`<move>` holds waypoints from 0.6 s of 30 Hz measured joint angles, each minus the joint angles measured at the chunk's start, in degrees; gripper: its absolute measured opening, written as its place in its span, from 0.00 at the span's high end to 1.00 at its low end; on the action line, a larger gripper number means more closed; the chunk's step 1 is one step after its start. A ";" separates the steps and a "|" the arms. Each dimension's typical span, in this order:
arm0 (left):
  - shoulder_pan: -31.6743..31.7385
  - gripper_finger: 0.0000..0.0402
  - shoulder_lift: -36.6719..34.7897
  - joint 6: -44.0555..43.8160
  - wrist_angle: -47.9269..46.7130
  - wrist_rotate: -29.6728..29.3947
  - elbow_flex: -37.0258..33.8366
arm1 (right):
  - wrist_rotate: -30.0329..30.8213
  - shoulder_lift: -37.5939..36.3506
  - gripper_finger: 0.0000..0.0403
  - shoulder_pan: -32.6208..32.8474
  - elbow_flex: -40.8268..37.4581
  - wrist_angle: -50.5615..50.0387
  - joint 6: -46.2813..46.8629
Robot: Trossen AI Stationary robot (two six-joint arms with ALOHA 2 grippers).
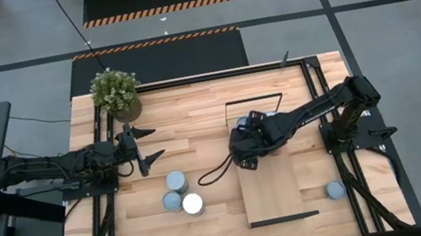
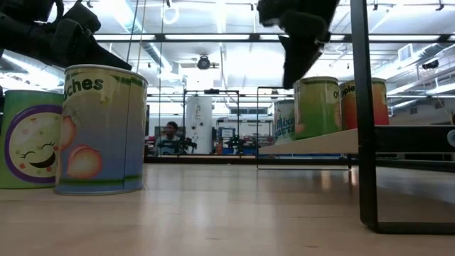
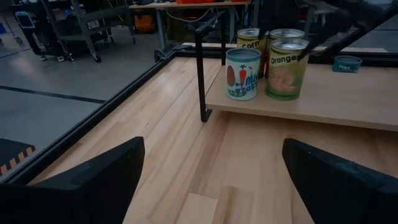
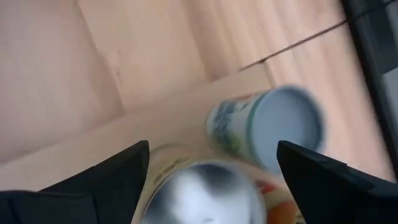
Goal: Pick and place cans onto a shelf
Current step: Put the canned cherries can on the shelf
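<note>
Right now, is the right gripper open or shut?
Open. In the right wrist view, the right gripper has its fingers spread apart above a can on the shelf.

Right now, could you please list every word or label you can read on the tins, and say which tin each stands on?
"ches": tall pale peach-picture can on the tabletop.
"Orange": green-and-peach can on the light-wood shelf.
"Corn": yellow can behind it.
"Mix": white vegetable-picture can; the rest is blurred.
Small teal tin: unreadable.

- Shelf [image 1: 273, 197] board's lower part lies bare; cans [image 3: 268, 59] crowd its upper end.
- Three cans [image 1: 180, 193] cluster lower centre-left.
- Plant [image 1: 115, 93] blocks upper left.
</note>
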 joint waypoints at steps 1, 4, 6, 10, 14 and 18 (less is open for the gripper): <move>0.00 0.04 0.00 0.00 0.01 0.00 0.00 | 0.91 0.00 0.11 0.00 0.92 0.00 -0.62; 0.00 0.04 0.00 -0.01 0.00 0.00 0.00 | 2.05 -0.04 0.10 0.02 3.45 3.57 -3.25; 0.00 0.04 0.00 -0.02 -0.01 0.00 0.00 | 1.57 -0.04 0.11 0.25 3.75 9.33 -6.27; 0.00 0.04 0.00 -0.02 0.02 -0.03 0.00 | -2.39 0.44 0.10 0.90 1.59 23.93 -12.73; -0.06 0.04 -0.02 -0.07 1.61 1.38 0.00 | -5.88 1.98 0.10 1.68 -0.15 33.07 -16.43; -0.07 0.04 0.39 2.66 5.83 10.75 0.53 | -7.09 2.89 0.11 3.15 -3.54 44.15 -23.04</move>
